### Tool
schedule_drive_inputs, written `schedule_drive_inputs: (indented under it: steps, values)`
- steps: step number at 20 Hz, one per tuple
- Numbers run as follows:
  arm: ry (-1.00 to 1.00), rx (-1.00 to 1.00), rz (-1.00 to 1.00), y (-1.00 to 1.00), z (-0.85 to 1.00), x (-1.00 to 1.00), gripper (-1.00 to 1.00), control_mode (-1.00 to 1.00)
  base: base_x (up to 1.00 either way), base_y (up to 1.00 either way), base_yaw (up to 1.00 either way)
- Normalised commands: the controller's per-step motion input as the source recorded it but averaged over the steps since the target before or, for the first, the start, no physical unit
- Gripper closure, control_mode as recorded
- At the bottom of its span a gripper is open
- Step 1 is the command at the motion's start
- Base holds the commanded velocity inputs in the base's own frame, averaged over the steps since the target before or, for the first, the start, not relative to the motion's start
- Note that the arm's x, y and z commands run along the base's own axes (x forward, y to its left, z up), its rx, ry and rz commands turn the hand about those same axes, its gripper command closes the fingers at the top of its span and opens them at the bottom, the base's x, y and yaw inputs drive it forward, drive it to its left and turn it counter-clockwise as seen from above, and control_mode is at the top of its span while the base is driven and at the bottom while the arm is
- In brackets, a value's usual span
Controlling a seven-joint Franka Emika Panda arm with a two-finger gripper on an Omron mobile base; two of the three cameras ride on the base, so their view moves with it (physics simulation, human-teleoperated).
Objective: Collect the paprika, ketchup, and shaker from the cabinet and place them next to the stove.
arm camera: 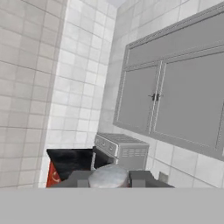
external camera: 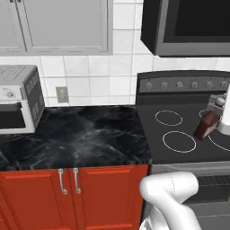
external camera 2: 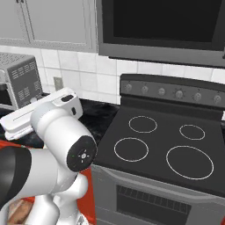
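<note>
Dark red-brown, the ketchup (external camera: 207, 126) bottle leans over the black stove (external camera: 179, 121) in the left base view, near the right edge of the picture. Its thick end points down toward the round white burner rings. Its upper end meets the hand (external camera: 218, 104), a grey part beside the white arm. The hand is closed tight, and the bottle seems to hang from it, though the fingers on the bottle are hard to make out.

From the hand view, a round light grey top sits between the two dark fingers (arm camera: 142, 178). It is the top of the ketchup bottle.

Grey knobs (external camera: 179, 84) run in a row along the back of the stove, and an oven door (external camera 2: 154, 202) is below the cooktop. A dark microwave (external camera 2: 162, 26) hangs above it.

Left of the stove lies a black marbled tabletop (external camera: 85, 134). Red doors (external camera: 76, 193) with silver handles are under it. A silver toaster oven (external camera: 18, 99) stands at its left end. Grey wall cabinets (external camera: 58, 24) hang over white wall tiles (external camera: 94, 76), with an outlet (external camera: 62, 94) low on the wall.
</note>
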Motion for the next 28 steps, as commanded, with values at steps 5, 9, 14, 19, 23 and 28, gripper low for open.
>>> schedule_drive_inputs:
  steps: [5, 9, 14, 19, 23, 28]
  values:
    - [0.0, 0.0, 0.0, 0.0, 0.0, 0.0, 1.0, 1.0, 0.56, 0.2, -0.17]
    - [0.0, 0.0, 0.0, 0.0, 0.0, 0.0, 1.0, 1.0, 0.66, 0.01, -0.07]
    - [0.0, 0.0, 0.0, 0.0, 0.0, 0.0, 1.0, 1.0, 0.79, 0.15, -0.03]
    - [0.0, 0.0, 0.01, 0.19, -0.33, 0.87, 1.0, -1.0, 0.0, 0.0, 0.0]
    - [0.0, 0.0, 0.12, 0.05, -0.49, 1.0, 1.0, -1.0, 0.0, 0.0, 0.0]
    - [0.0, 0.0, 0.19, 0.0, -0.52, 0.98, 1.0, -1.0, 0.0, 0.0, 0.0]
